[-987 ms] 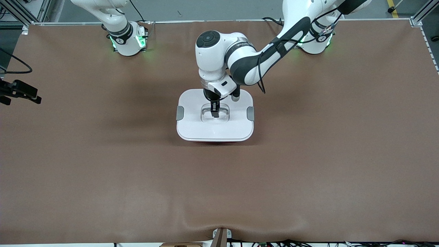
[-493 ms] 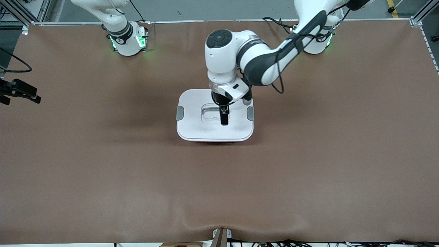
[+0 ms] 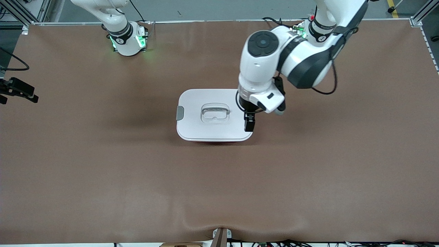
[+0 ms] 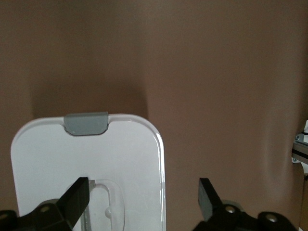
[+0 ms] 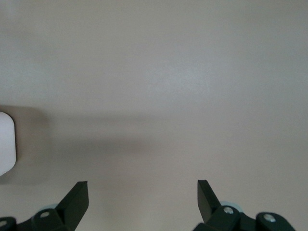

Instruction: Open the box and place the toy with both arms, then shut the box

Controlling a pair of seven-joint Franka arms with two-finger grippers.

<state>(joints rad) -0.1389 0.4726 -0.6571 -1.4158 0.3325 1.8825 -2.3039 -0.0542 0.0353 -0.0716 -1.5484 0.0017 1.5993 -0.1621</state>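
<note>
Box (image 3: 215,116) lid is on and no toy in sight, so you're likely done. Left claw (image 3: 249,124) hangs spread over its edge; right claw (image 5: 143,197) waits spread above bare surface (image 3: 103,178).

We see a white lid (image 3: 205,128) on the box, with a grey clip (image 3: 179,113) at its side and a thin red-pink strip of tub under its edge. Below the black left gripper (image 3: 249,124) the lid's handle (image 3: 214,111) is grey. Our arms are white with black joints; the bases glow green. The table (image 3: 103,171) is plain brown, without pattern. The right gripper (image 5: 143,199) is black too.
</note>
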